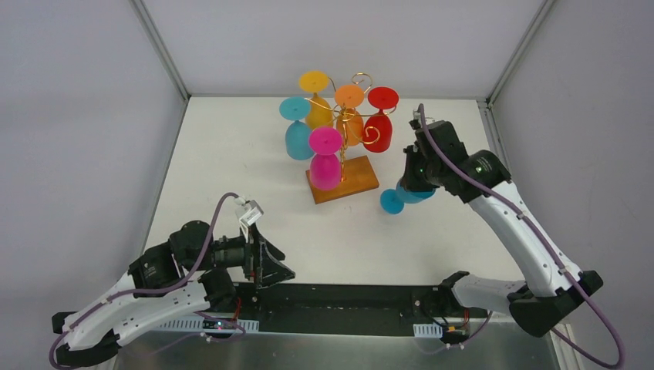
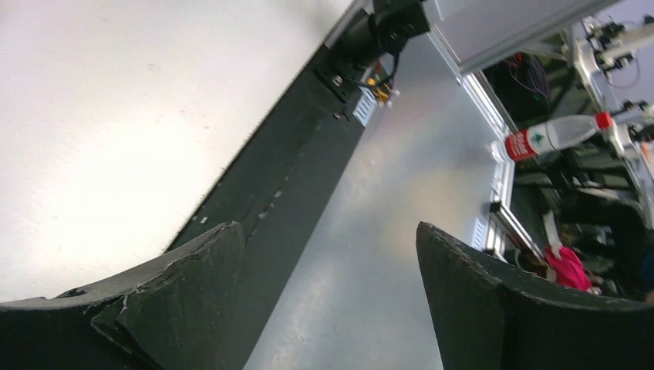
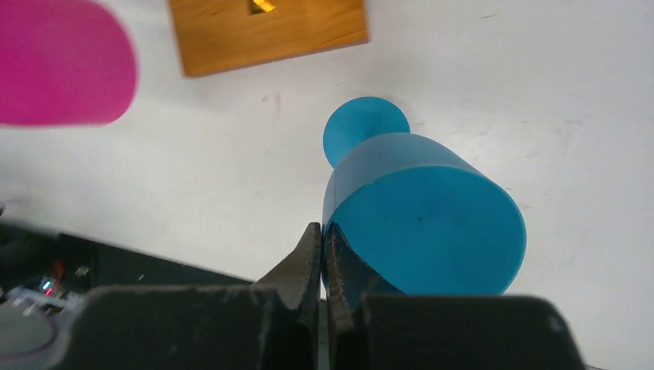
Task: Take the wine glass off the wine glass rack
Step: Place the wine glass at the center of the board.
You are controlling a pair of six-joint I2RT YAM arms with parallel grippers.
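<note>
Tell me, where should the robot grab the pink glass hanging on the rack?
Probably grip the pink glass by its bowl, coming from the near side. It hangs upside down, foot up in the rack, so the bowl hangs free at the front; the other glasses crowd behind it.

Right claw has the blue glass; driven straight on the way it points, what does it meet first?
Probably the white table: the blue glass leads the right claw, foot first, toward bare surface beside the wooden base of the wine glass rack. Height above the table is unclear.
</note>
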